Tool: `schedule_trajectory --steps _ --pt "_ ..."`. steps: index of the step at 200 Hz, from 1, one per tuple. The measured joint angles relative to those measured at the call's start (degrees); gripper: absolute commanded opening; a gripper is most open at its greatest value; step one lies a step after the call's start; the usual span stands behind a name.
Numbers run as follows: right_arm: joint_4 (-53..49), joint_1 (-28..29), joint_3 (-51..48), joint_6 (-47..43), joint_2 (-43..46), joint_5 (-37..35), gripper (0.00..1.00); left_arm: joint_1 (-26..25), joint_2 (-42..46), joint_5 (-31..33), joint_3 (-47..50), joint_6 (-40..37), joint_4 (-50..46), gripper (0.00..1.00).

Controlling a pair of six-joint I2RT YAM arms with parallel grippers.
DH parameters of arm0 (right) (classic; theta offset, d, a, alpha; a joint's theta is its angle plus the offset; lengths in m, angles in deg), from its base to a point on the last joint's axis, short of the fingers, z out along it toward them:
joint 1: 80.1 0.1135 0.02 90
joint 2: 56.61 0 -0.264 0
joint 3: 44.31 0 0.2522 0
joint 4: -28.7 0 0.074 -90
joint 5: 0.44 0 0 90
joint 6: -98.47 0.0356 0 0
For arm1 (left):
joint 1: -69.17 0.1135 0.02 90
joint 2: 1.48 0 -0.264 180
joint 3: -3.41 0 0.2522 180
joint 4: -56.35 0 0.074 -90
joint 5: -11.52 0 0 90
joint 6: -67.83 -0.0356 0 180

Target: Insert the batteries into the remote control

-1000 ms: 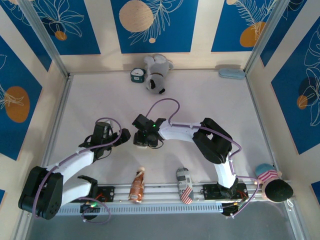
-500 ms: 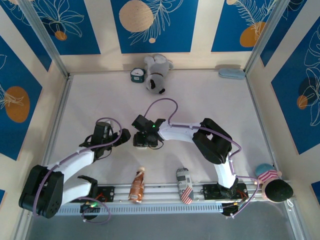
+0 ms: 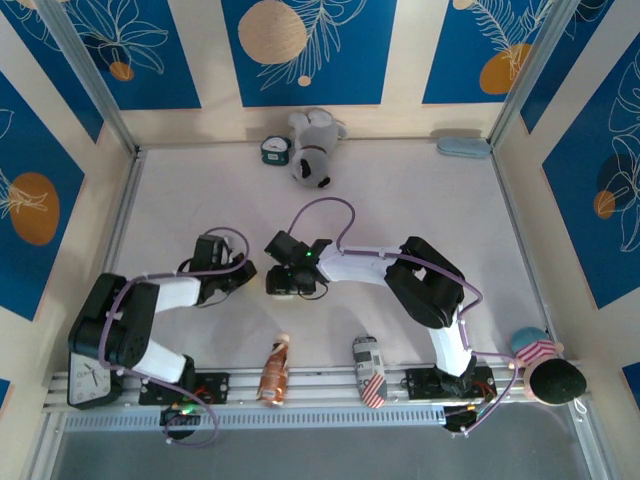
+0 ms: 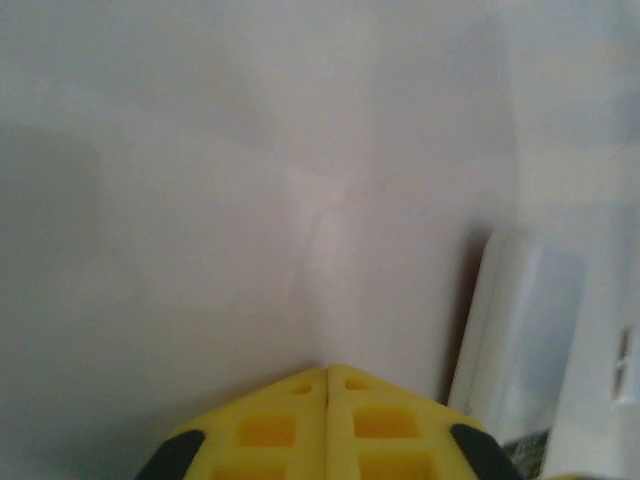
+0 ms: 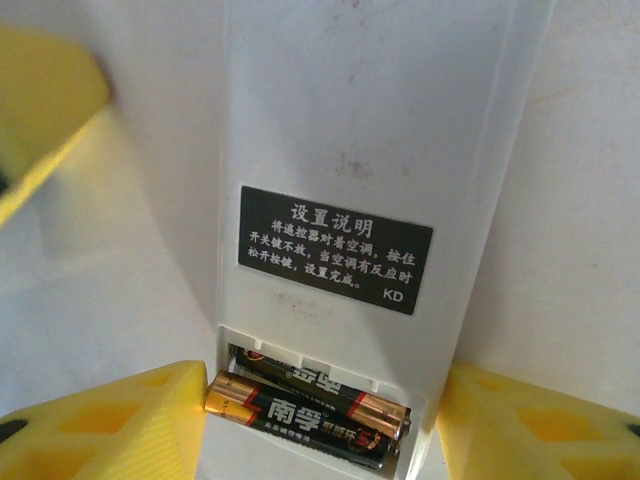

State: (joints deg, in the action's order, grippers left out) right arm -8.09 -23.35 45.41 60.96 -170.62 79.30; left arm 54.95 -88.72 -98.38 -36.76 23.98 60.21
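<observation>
The remote control (image 5: 370, 120) lies back-up, a white body with a black label, and its battery compartment is uncovered. Two batteries (image 5: 310, 415) sit in that compartment, dark with coppery ends. The nearer one rests slightly askew over the other. My right gripper (image 5: 320, 385) (image 3: 285, 283) is shut on the remote's lower end, a yellow finger pressed to each side. My left gripper (image 4: 327, 372) (image 3: 240, 272) is just left of it, shut and empty, close over the white table. One of its fingers (image 5: 40, 110) shows beside the remote. A white rectangular piece (image 4: 520, 330) lies to its right.
A plush toy (image 3: 313, 150), a small clock (image 3: 274, 150) and a light blue case (image 3: 463, 147) stand along the back wall. A bottle (image 3: 275, 370) and a can (image 3: 368, 372) lie on the near rail. A striped cup (image 3: 538, 348) and a black ball (image 3: 558, 380) sit at the near right.
My left gripper has gone from open to shut, and its arm has moved, with the elbow swung in toward the middle and the back wall. The right gripper still holds the remote in place.
</observation>
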Motion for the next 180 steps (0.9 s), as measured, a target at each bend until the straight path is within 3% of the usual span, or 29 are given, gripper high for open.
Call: schedule_trajectory --steps 88,180 --pt "1.4 -0.4 -1.2 -0.2 0.5 0.9 0.61 0.0 -12.0 -8.4 -8.2 3.3 10.5 0.03" --pt "1.1 -0.4 -1.1 -0.6 0.5 1.2 0.61 -2.8 -16.1 -8.8 -11.4 3.5 12.1 0.02"
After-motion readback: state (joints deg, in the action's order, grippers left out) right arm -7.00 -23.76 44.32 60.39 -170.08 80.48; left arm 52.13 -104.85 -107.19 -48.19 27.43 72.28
